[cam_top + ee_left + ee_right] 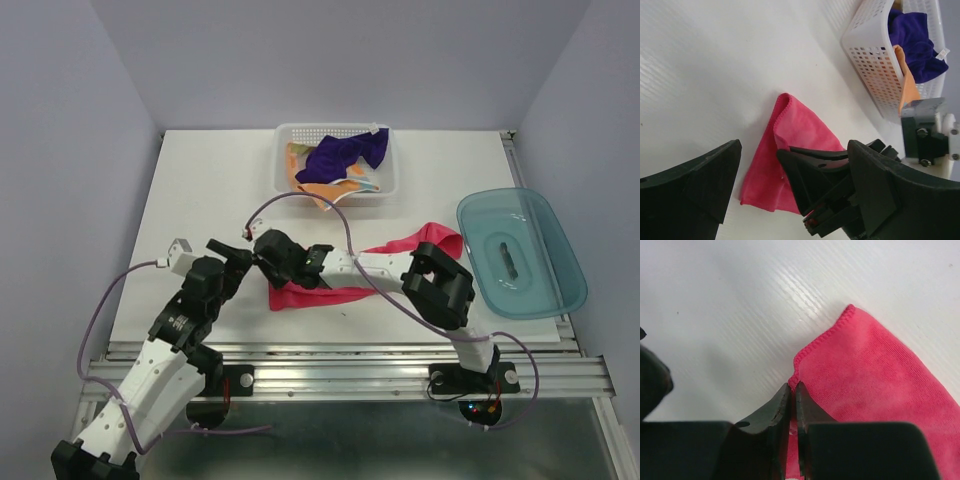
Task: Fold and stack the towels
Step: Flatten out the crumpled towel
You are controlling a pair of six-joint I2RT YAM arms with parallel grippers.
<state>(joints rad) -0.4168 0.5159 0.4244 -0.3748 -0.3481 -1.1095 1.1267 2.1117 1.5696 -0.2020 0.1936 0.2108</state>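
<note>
The right end effector (793, 390) is clamped on the hemmed edge of the pink towel (880, 375), at mid-frame on the surface (200, 200). The left end effector (795, 150), its fingers apart, is just beside. Open surface lies at the frame's left.

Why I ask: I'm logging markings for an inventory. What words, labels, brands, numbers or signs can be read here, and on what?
No text can be read in any view.
White tag on the purple towel in the basket: too small to read.
Pink towel, pinched by the right gripper: no label showing.
Teal tray: no marking visible.
</note>
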